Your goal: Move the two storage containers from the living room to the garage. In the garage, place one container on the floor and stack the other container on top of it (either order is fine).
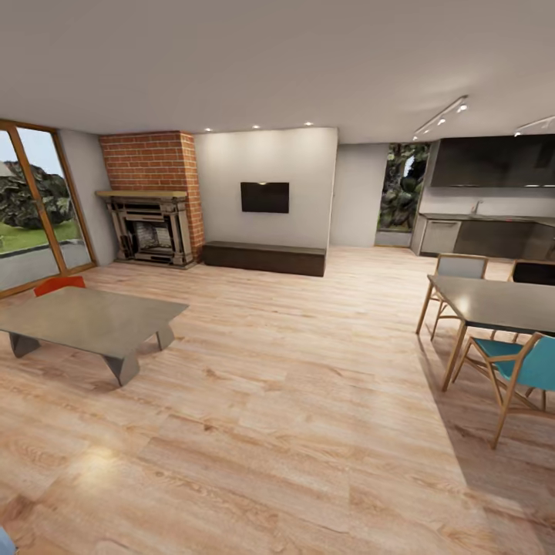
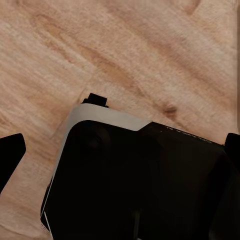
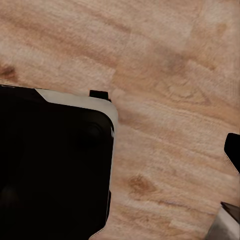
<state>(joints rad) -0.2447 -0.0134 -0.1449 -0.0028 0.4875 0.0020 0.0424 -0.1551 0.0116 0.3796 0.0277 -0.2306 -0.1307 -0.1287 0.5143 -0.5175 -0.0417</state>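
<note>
Behind the coffee table (image 1: 92, 317), one storage container (image 1: 59, 284) peeks out half-hidden; both end effectors' states unclear.

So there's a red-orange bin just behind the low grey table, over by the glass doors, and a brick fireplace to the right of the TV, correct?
One thing is off: the brick fireplace stands to the left of the TV, not the right. The head view shows it. The rest holds: a red-orange bin peeks out just behind the low grey table, near the glass doors.

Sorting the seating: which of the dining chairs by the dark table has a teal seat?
The nearest wooden-framed chair with the teal seat; the wooden chair at the table's far side has a pale grey back.
</note>
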